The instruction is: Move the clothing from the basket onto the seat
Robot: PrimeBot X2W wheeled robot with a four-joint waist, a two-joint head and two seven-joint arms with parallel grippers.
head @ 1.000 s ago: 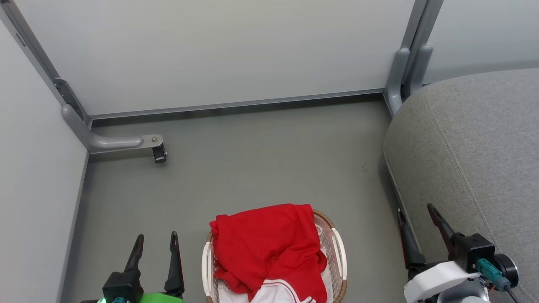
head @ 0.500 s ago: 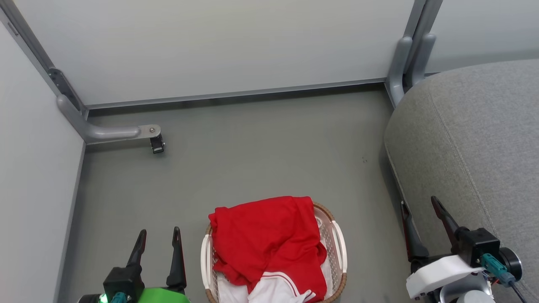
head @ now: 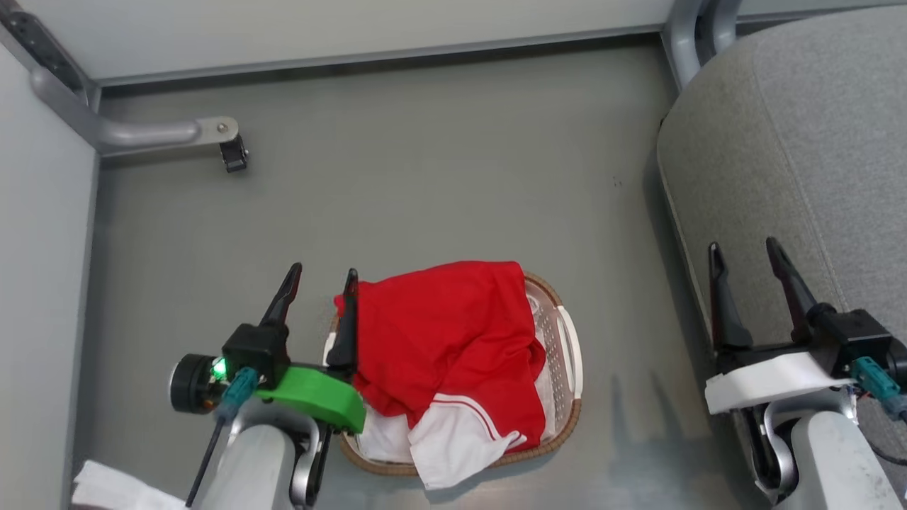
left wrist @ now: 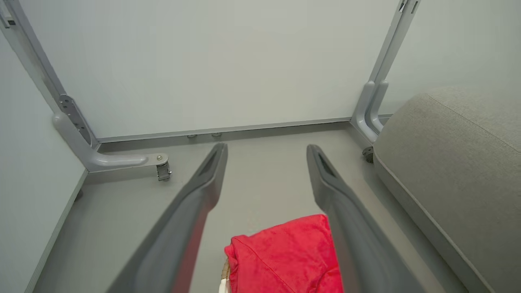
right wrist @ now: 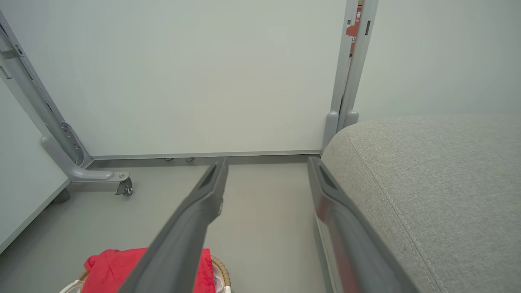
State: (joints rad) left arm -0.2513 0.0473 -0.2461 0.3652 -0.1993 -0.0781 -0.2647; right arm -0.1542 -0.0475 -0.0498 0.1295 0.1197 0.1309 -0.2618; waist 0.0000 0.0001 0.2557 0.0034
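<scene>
Head camera had tipped downward since half a second earlier: the wall's base rail sat near the top edge of the frame, and the whole basket (head: 561, 333) was in view at lower centre on the floor (head: 439, 177). Relative to the basket, the left gripper (head: 322, 270) had closed in; earlier it stood apart at the basket's left, and now its inner finger overlapped the left edge of the clothing (head: 446, 333). The clothing had not shifted: it was heaped in the basket, red part uppermost, with a white panel hanging over the rim nearest the bottom of the frame. The left forearm rose from the lower left, fingers pointing up the frame, spread wide, holding nothing; whether the inner finger touched the fabric could not be told. The right gripper (head: 742, 245) was at lower right, fingers likewise wide apart and empty, over the left edge of the seat (head: 801, 142).
</scene>
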